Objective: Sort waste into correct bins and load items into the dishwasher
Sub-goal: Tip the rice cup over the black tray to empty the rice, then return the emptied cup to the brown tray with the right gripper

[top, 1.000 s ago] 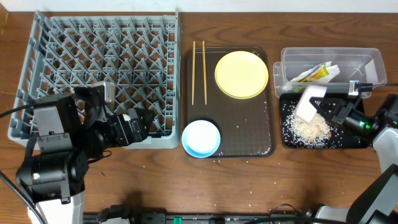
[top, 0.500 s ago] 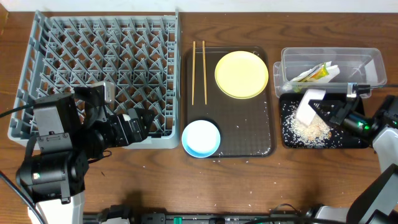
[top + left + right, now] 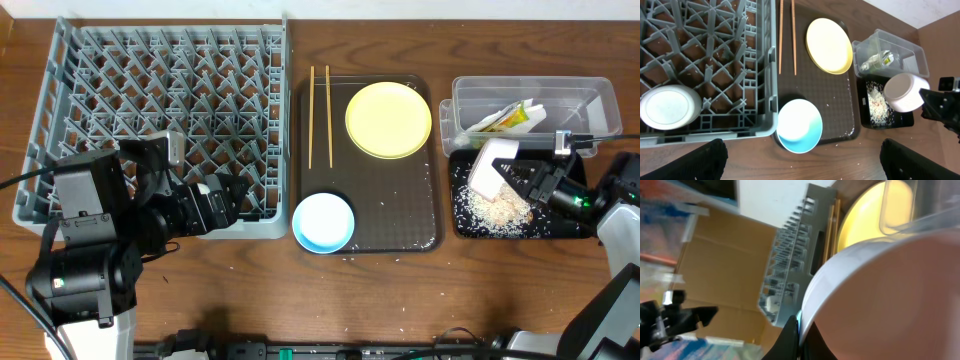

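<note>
Though invisible overhead, white bowl [image 3: 670, 106] in dish rack [image 3: 715, 135]; left wrist view

A white bowl [image 3: 667, 106] sits in the grey rack [image 3: 715, 131], blue bowl [image 3: 799, 125] beside.

Place: a robot lab or test room staged as a dish-clearing station, not a working kitchen.
Table: 1 brown wood-grain tabletop [image 3: 400, 290] carries the whole setup.
Robot gear: 2 arms reach in from the near side, the left arm [image 3: 90, 250] and the right arm [image 3: 625, 200]; black mounting hardware [image 3: 250, 350] lines the near edge.
Stand-in dishwasher: a loose grey plastic dish rack [image 3: 160, 120] sits straight on the table.
Stand-in bins: a clear tub [image 3: 590, 95] and a black tray [image 3: 575, 228] lie side by side.
Background: the right wrist view shows brown cardboard [image 3: 725, 265] and a white wall [image 3: 775, 200] beyond the rack.
</note>
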Robot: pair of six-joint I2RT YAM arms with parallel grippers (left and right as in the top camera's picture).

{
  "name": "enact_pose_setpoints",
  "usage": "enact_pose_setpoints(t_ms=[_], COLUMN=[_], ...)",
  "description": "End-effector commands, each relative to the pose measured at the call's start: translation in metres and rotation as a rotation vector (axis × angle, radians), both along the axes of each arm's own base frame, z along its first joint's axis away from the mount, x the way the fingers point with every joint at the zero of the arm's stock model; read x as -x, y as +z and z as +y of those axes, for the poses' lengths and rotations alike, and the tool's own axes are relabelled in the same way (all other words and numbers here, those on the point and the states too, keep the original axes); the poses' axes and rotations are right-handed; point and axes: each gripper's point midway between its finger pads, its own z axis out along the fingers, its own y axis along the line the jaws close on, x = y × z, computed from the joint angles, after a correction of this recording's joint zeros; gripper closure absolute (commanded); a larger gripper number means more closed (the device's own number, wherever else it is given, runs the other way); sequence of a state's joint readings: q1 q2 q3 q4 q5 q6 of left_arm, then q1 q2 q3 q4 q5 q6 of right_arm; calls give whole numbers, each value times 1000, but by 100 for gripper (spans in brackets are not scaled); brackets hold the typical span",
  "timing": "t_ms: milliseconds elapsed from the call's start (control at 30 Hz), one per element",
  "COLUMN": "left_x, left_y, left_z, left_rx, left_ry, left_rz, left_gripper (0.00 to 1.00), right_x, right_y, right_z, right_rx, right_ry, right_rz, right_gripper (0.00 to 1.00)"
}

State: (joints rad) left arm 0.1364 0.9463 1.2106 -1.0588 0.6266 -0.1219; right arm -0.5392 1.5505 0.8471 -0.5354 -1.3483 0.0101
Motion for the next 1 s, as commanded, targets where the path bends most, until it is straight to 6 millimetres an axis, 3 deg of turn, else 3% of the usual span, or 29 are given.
enact_pose_setpoints(t_ms=[0,67,100,267,367,600,800,967], left_x=[0,0,0,0,0,0,0,0], left_y=[7,7,7,7,7,7,7,7], left_z=[-2,-2,-2,-2,-2,-2,-2,-2], left_rx=[-2,-2,-2,-2,-2,-2,-2,-2], left_ry=[-18,-18,-18,-18,-18,-18,-18,-18], left_rz=[-23,-23,-23,-23,-23,-23,-23,-23], left_gripper=[2,2,2,2,2,2,2,2], right_x=[0,8,8,7,16,52,45,42], right_y=[-14,29,34,13,3,-46,-73,-83], right_z=[-2,14,17,28,54,127,155,179], right_rx=[8,-119,-127,-29,110,709,1213,1346], right_ry=[-45,80,98,87,139,292,181,166], right_rz=[138,-125,-164,-10,47,164,40,-65], right_gripper=[99,99,99,99,99,99,99,99])
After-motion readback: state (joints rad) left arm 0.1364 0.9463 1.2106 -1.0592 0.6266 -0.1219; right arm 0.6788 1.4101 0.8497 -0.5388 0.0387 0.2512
